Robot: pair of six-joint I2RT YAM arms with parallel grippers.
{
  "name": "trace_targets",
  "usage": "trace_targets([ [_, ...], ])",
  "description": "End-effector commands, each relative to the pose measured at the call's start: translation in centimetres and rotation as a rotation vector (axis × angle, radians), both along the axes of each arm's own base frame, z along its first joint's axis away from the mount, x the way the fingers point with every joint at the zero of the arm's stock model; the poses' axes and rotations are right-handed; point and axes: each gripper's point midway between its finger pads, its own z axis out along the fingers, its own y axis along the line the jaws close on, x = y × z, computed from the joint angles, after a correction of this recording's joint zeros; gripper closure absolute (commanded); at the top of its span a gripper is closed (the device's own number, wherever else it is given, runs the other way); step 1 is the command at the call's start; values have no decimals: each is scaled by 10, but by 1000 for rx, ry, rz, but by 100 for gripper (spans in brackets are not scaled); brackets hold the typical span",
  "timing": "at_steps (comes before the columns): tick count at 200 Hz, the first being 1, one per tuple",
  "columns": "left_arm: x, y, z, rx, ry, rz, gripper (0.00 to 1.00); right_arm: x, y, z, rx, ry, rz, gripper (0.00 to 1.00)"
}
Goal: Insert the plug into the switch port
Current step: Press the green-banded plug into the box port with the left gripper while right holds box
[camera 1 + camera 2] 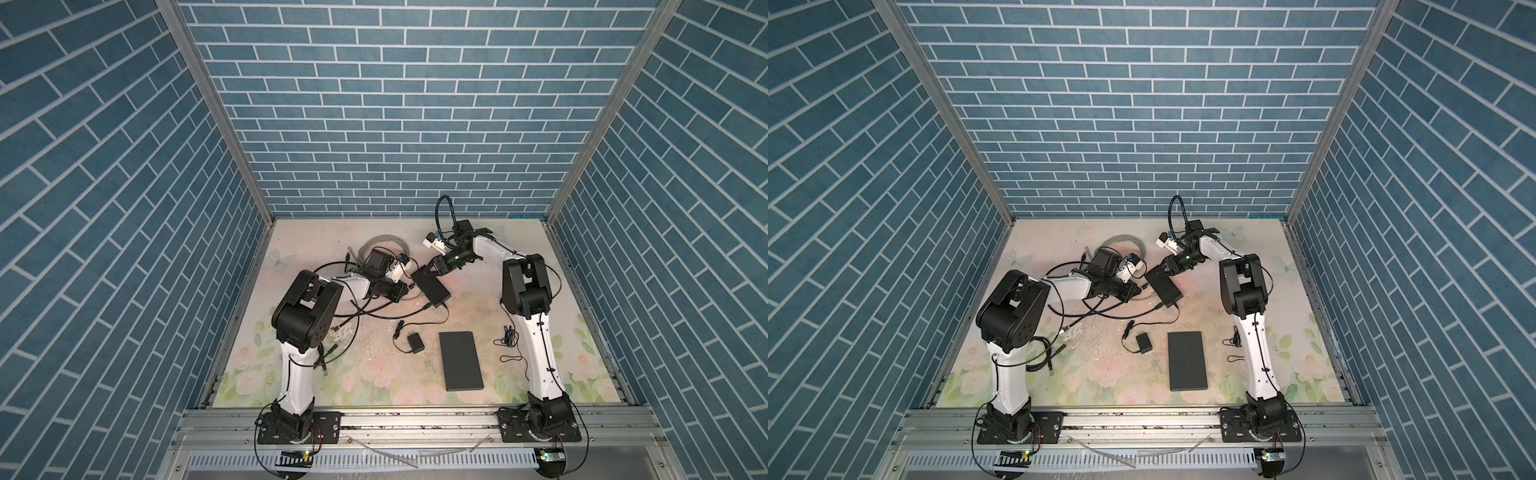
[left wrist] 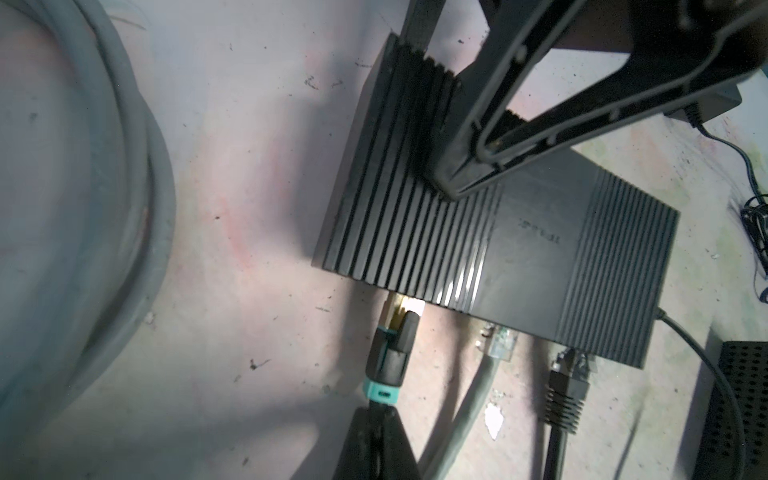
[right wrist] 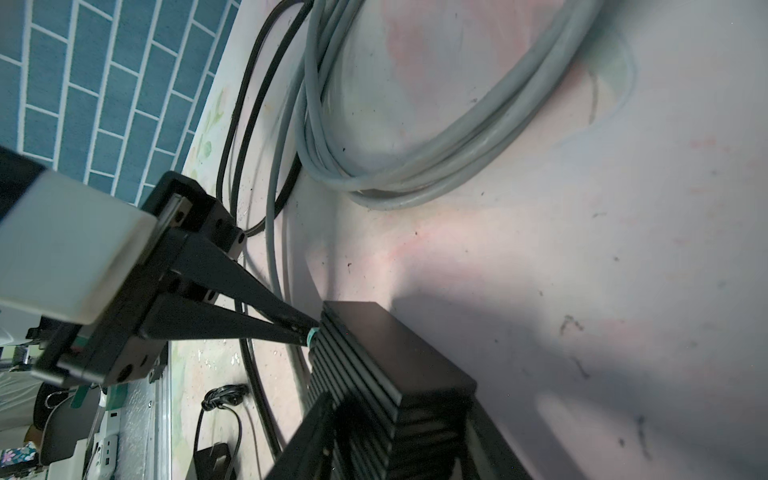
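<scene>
The switch (image 1: 432,286) (image 1: 1165,284) is a flat black ribbed box lying on the floral table (image 1: 478,299). My right gripper (image 1: 426,272) (image 3: 399,432) is closed across its far end, one finger (image 2: 478,166) lying over the ribbed top (image 2: 519,232). The plug (image 2: 395,345) is black with a teal collar. My left gripper (image 2: 380,409) (image 1: 409,286) is shut on the cable just behind that collar. The plug's lit front end meets the port opening on the switch's front face. How deep it sits cannot be told. The right wrist view shows the left gripper's tips (image 3: 305,328) at the switch's edge (image 3: 374,353).
A grey cable's clear plug (image 2: 500,343) and a black plug (image 2: 571,374) reach the same face. A grey cable coil (image 1: 380,245) lies behind the left arm. A small power adapter (image 1: 415,344) and a flat black box (image 1: 461,359) lie nearer the front.
</scene>
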Motion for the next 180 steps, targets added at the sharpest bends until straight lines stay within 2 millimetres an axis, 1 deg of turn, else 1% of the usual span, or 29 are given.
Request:
trace_targets([
  [1, 25, -39, 24, -83, -188, -33, 100, -96, 49, -17, 51, 212, 214, 51],
  [15, 19, -34, 20, -57, -186, -41, 100, -78, 42, -17, 32, 194, 136, 48],
  [22, 16, -31, 19, -46, -181, -43, 99, -66, 36, -18, 14, 175, 86, 46],
  [36, 10, -29, 18, -46, -175, -48, 99, -39, 24, -13, -14, 140, -21, 44],
  [44, 9, -28, 18, -48, -173, -47, 99, -25, 16, -10, -30, 126, -86, 40],
  [54, 7, -27, 18, -51, -170, -44, 99, -7, 4, -7, -60, 99, -168, 39],
  [68, 6, -27, 17, -54, -165, -42, 99, 10, -12, -5, -107, 61, -255, 39],
  [77, 6, -27, 18, -56, -167, -41, 99, 17, -20, -4, -133, 46, -298, 38],
  [95, 7, -27, 19, -55, -168, -37, 99, 26, -34, -5, -183, 18, -362, 37],
  [131, 9, -28, 18, -49, -164, -38, 99, 30, -52, -7, -263, -41, -463, 34],
  [145, 9, -28, 17, -44, -164, -44, 99, 33, -58, -5, -280, -59, -493, 32],
  [165, 11, -27, 15, -33, -162, -45, 99, 32, -57, -6, -274, -52, -495, 32],
  [167, 11, -28, 14, -33, -160, -45, 99, 33, -56, 6, -258, -69, -496, 33],
  [169, 11, -27, 14, -32, -159, -45, 99, 33, -55, 10, -250, -73, -494, 33],
  [180, 12, -29, 13, -36, -157, -47, 99, 29, -50, 14, -224, -64, -477, 34],
])
